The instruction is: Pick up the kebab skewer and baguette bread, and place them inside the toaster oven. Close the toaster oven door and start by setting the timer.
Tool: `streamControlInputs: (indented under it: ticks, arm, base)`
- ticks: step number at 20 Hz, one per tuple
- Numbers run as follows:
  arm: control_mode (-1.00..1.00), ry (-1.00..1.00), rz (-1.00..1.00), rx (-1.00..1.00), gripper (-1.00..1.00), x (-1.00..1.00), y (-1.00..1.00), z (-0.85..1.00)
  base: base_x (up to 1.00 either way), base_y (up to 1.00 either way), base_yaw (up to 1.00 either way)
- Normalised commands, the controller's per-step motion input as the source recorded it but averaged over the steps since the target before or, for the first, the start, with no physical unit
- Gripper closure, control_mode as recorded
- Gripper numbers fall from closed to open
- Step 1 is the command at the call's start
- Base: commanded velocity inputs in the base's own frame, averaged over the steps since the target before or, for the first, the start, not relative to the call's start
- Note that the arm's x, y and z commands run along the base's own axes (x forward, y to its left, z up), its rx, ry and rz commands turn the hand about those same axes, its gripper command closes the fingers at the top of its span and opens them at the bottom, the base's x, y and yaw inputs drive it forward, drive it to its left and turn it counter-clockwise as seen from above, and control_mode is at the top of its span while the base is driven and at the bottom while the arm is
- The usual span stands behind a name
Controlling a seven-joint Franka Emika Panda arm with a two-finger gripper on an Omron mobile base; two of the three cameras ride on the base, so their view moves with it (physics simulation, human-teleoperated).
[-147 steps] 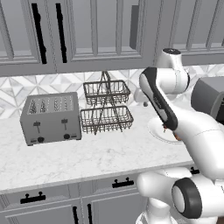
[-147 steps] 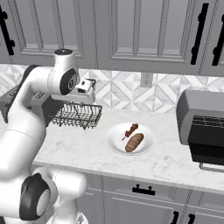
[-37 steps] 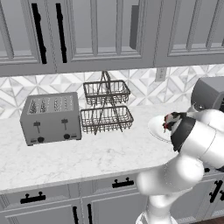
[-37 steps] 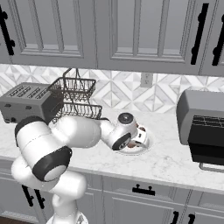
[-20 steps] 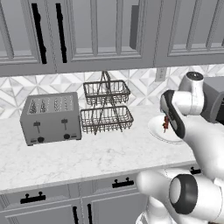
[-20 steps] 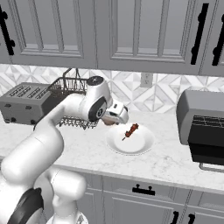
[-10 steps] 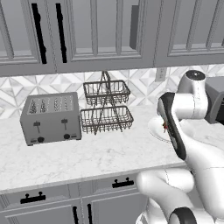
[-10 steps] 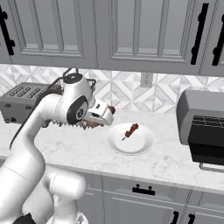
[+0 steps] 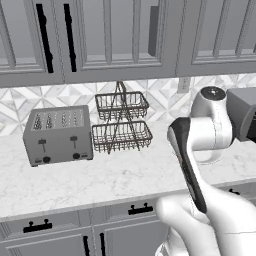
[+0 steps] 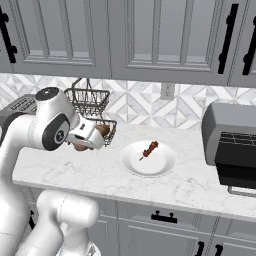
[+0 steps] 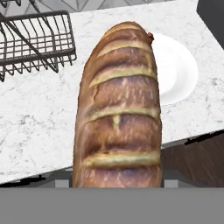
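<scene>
The baguette [image 11: 118,105] is clamped between the fingers [image 10: 90,137] and carried lengthwise, lifted clear of the worktop [image 10: 100,175] near the wire basket [image 10: 92,107]. The kebab skewer [image 10: 149,149] is left lying on the white plate [image 10: 162,165], mid-worktop. The toaster oven [image 10: 232,145] stands open at the right end. The bare stretch of worktop between plate and oven is judged free for the carry.

Arm folded back, elbow high, and the claw [image 10: 89,137] sits raised at mid-height, pointing sideways, jaws clamped on the baguette [image 11: 119,109] lengthwise between the fingers.
</scene>
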Motion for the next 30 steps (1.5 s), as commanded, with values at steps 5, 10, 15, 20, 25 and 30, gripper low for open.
streamControlInputs:
  ticks: [5,10,15,20,25,30]
  arm:
    - [-1.0,0.0,0.13,0.01,1.0,-0.01,0.05,0.06]
    - [-1.0,0.0,0.21,0.01,1.0,-0.16,-0.04,0.0]
    - [1.0,0.0,0.0,0.0,1.0,-0.18,0.0,0.0]
    - [1.0,0.0,0.0,0.0,1.0,0.0,0.0,0.0]
    - [1.0,0.0,0.0,0.0,1.0,0.0,0.0,0.0]
    - [1.0,0.0,0.0,0.0,1.0,0.0,0.0,0.0]
  base:
    - [0.0,0.0,0.0]
    - [0.0,0.0,0.0]
    - [-0.14,-0.03,-0.01]
    - [-0.12,-0.76,-0.05]
    - [0.0,-0.9,0.0]
    - [0.02,-0.7,0.0]
